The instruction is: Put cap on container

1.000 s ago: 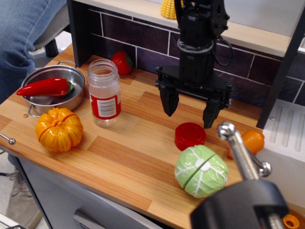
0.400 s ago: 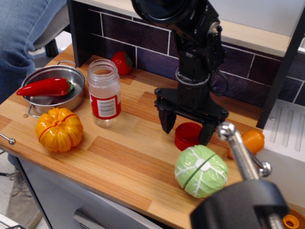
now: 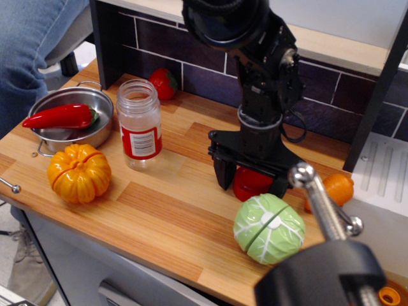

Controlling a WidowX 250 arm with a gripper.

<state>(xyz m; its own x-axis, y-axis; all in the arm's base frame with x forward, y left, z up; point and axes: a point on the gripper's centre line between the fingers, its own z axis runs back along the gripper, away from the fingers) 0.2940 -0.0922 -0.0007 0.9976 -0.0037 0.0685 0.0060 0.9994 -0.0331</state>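
The cap [image 3: 250, 185] is a flat red round lid lying on the wooden counter right of centre. My gripper [image 3: 251, 180] has come down over it, with one black finger [image 3: 223, 173] on its left and the other on its right. The jaws still stand wider than the cap, so the gripper is open. The container [image 3: 139, 124] is a clear jar with a red-and-white label. It stands upright with its mouth open, well to the left of the gripper.
A green cabbage toy [image 3: 268, 228] lies just in front of the cap and an orange toy [image 3: 339, 189] to its right. An orange pumpkin [image 3: 79, 173] and a steel pot [image 3: 97, 129] holding a red pepper [image 3: 60, 116] are at the left. A tomato [image 3: 164, 83] sits by the back wall. A metal lever [image 3: 319, 204] is in the foreground.
The gripper has come straight down from above the counter until its fingers straddle the cap. The cap and the jar have not moved.
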